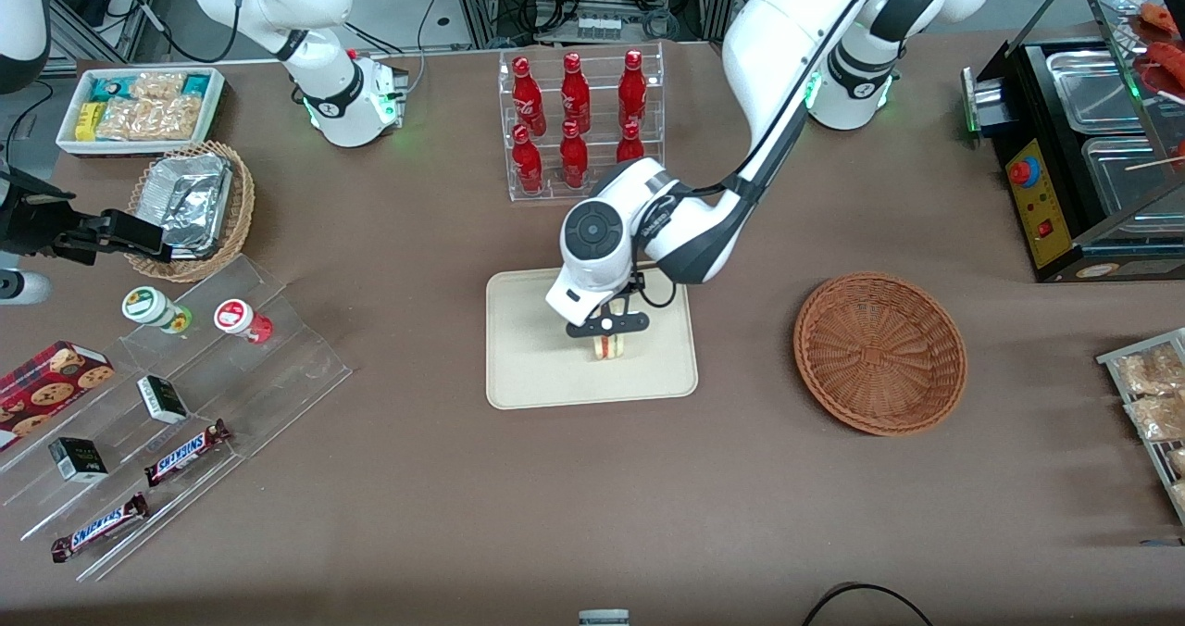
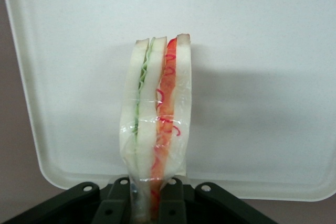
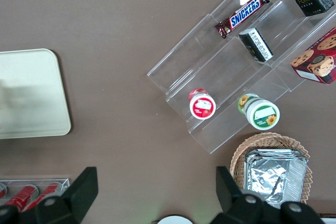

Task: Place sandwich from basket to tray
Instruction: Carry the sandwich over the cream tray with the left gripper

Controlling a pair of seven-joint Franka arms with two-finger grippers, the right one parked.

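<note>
The sandwich [image 1: 608, 346], a plastic-wrapped wedge of pale bread with red, orange and green layers [image 2: 156, 114], hangs over the cream tray [image 1: 528, 367]. My gripper [image 1: 607, 328] is shut on its narrow end, black fingers [image 2: 171, 203] pinching the wrap. In the left wrist view the tray [image 2: 252, 77] lies flat right under the sandwich. Whether the sandwich touches the tray I cannot tell. The reddish-brown wicker basket [image 1: 879, 353] stands empty, toward the working arm's end of the table.
A clear rack of red bottles [image 1: 579, 121] stands farther from the front camera than the tray. Acrylic steps with snack bars and cups [image 1: 167, 404] and a tan basket with a foil container [image 1: 190, 205] lie toward the parked arm's end. A black warmer [image 1: 1083, 144] stands near the working arm's base.
</note>
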